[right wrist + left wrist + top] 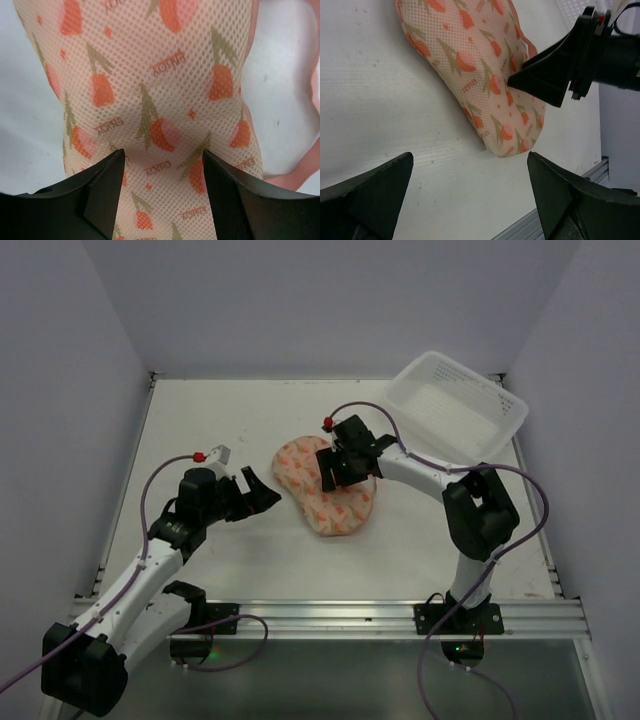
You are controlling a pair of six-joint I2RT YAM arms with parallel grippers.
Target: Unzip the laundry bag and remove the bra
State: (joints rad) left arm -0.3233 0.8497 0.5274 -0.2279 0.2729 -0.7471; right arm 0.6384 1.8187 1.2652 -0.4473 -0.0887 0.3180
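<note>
The laundry bag [335, 508] lies flat mid-worktop, slightly nearer the right edge, on the white worktop [220, 410]. The right gripper [335, 472] sits over its far half; the left gripper [265, 492] hangs just beside its left side, not touching. A white slotted basket [478, 378] stands at the far right corner.

From the left wrist, the 2 left fingers [375, 185] are spread wide over bare worktop, with the bag's near end [510, 135] beyond them. A right fingertip [520, 81] touches the patterned mesh.

From the right wrist, the 2 fingers [100, 185] stand apart on the bag [150, 75], mesh between them. A pink rim [300, 170] shows at right.
</note>
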